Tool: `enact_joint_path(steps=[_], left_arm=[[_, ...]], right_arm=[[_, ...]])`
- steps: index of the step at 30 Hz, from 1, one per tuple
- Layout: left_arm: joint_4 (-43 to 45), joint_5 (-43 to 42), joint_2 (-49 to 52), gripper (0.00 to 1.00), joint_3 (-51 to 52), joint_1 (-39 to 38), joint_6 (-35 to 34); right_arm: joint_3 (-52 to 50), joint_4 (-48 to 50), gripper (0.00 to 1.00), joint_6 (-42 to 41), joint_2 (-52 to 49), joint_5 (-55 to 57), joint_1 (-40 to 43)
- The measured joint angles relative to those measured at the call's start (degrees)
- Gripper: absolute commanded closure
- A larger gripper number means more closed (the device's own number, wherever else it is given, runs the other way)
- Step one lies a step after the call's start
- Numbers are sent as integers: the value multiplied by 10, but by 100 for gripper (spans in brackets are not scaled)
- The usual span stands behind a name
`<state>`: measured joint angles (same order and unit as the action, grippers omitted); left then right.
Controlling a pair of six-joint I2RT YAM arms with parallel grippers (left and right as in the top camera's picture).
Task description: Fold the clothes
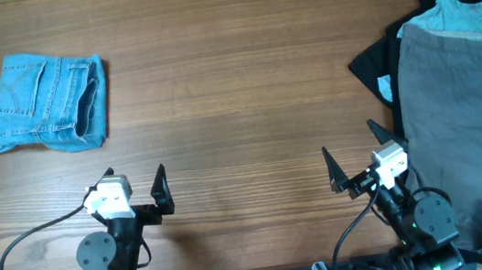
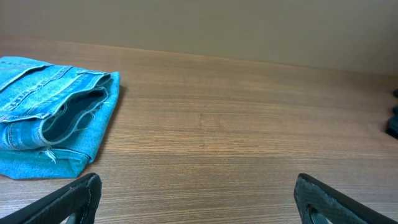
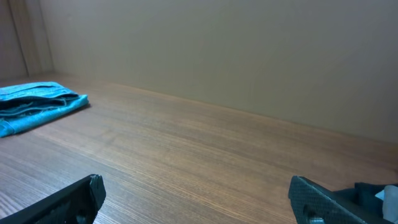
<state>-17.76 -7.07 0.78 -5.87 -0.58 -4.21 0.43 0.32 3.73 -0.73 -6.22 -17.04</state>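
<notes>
Both hands spread wide and empty, well above the table (image 1: 235,89).
The grey pants (image 1: 460,117) lie flat just to the right of the right hand (image 1: 351,144), reaching well ahead of it, on top of a black garment (image 1: 371,68) and a pale-blue shirt (image 1: 470,13). Folded denim shorts (image 1: 48,103) sit ahead and to the left of the left hand (image 1: 135,174), well apart from it.

I see the right gripper (image 3: 194,193) well above the wooden table (image 3: 217,149). Its two dark fingers (image 3: 71,202) are spread wide, one at each lower corner. Folded blue denim shorts (image 3: 34,106) lie at the far left. A plain beige wall (image 3: 236,50) stands behind.
</notes>
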Motion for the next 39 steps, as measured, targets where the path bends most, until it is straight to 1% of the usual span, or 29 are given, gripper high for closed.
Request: enact_joint_path(steps=[15,19,22,25,27,29,31,32,33,34,35,36,37,38,39], left_arm=[[0,0,0,0,0,0,0],[17,0,0,0,0,0,0],[2,-2,0,0,0,0,0],[66,-36,1,0,1,0,-2],[118,-52,1,0,-22,0,-2],[109,-47,6,0,-61,0,-2],[56,-38,61,0,-165,0,-4],[13,-37,97,0,-216,0,-4],[-23,-35,142,0,-266,0,-5],[-77,-35,212,0,-327,0,-5],[-110,-35,253,0,-362,0,-5],[-150,-35,299,0,-401,0,-5],[-211,-35,379,0,-477,0,-6],[-240,-35,434,0,-529,0,-6],[-295,-35,491,0,-587,1,-6]], right_arm=[[0,0,0,0,0,0,0],[0,7,0,0,0,0,0],[0,6,0,0,0,-15,0],[2,22,0,-7,0,-42,0],[41,-3,0,-13,-2,-42,0],[112,-86,0,-22,-21,-34,0],[227,-186,0,-39,-98,-23,0],[282,-245,0,-55,-156,-21,0],[323,-276,0,-68,-210,-20,1],[369,-320,0,-78,-283,-19,1],[405,-361,0,-82,-339,-23,1],[452,-385,0,-85,-419,-27,1],[497,-400,0,-87,-494,-33,1],[539,-414,0,-88,-567,-42,2],[582,-422,0,-88,-635,-55,2]])
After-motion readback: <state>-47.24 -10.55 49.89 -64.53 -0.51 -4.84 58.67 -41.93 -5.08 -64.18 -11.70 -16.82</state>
